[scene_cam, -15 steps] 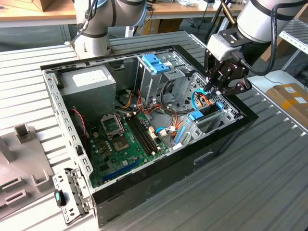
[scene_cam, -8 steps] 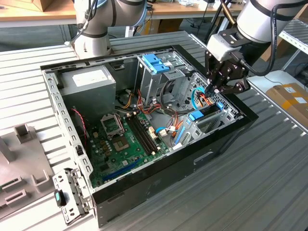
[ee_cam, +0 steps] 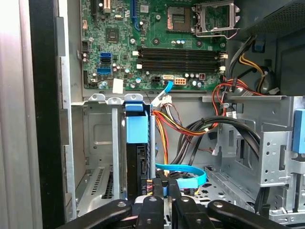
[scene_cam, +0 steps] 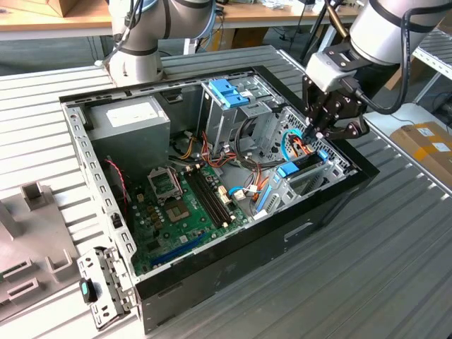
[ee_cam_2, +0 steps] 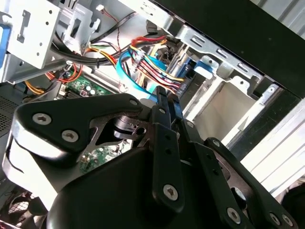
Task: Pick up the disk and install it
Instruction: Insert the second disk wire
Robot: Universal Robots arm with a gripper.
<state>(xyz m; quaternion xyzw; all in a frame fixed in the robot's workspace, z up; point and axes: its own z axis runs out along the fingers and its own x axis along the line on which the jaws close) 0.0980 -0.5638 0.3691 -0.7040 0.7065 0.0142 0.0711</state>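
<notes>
The disk (ee_cam: pixel 137 130) stands on edge in a slot of the metal bay (ee_cam: pixel 97 138) inside the open computer case, its light-blue carrier tab facing up and its dark body below. In the exterior view the disk (scene_cam: pixel 290 170) sits in the bay at the case's right end. My gripper (scene_cam: pixel 311 134) hangs just above and beside it, the fingers nearly shut, most likely on something thin. In both wrist views the gripper (ee_cam: pixel 165 183) (ee_cam_2: pixel 167 101) has a pale blue flat cable (ee_cam: pixel 183 175) running right by its tips; I cannot tell whether they touch.
A blue bracket (scene_cam: pixel 227 92) tops the tall drive cage. The motherboard (scene_cam: pixel 185 205), power supply (scene_cam: pixel 131 121) and bundles of coloured wires (ee_cam: pixel 164 129) crowd the case. Another arm's base (scene_cam: pixel 138 49) stands behind. A cardboard box (scene_cam: pixel 428 143) lies at the exterior view's right.
</notes>
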